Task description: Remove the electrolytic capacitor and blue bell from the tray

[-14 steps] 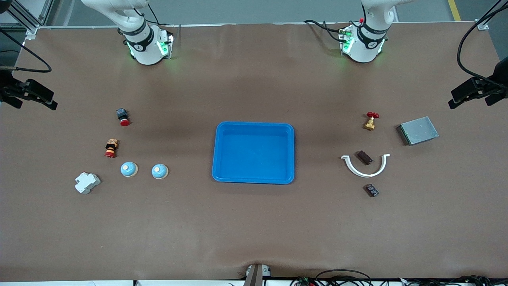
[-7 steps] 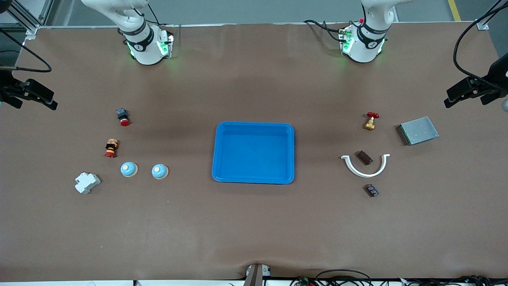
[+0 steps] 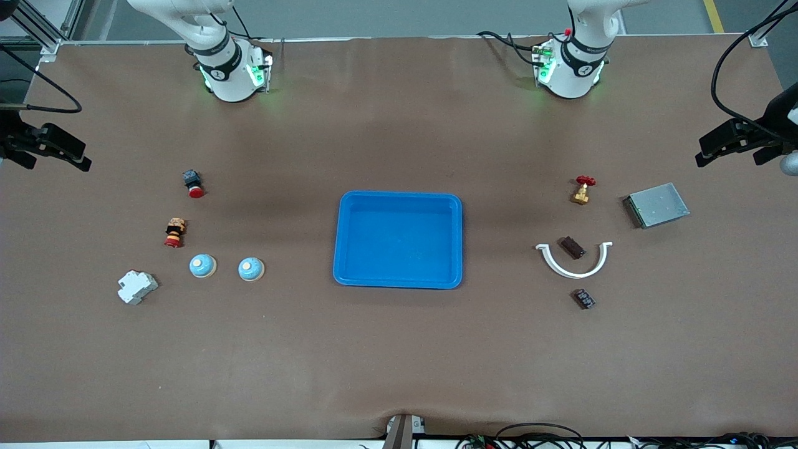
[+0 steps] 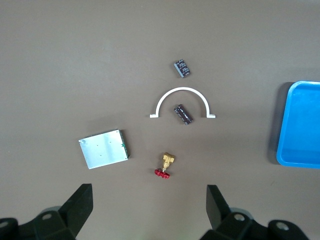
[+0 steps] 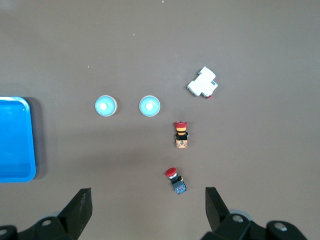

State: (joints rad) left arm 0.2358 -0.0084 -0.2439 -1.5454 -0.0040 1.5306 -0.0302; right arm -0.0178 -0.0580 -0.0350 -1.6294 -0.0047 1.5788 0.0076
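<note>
Two dark capacitors lie toward the left arm's end: one inside a white arc, one nearer the front camera. Two light-blue bells sit side by side toward the right arm's end, also in the right wrist view. An empty blue tray lies mid-table. My left gripper is open and empty, high over the brass valve. My right gripper is open and empty, high over the red push button.
Near the capacitors are a white arc, a brass valve with a red handle and a grey metal box. Near the bells are a red push button, a red-and-orange switch and a white breaker.
My left gripper has shifted slightly toward the tray's end in the front view. My right gripper and the things on the table have not moved.
</note>
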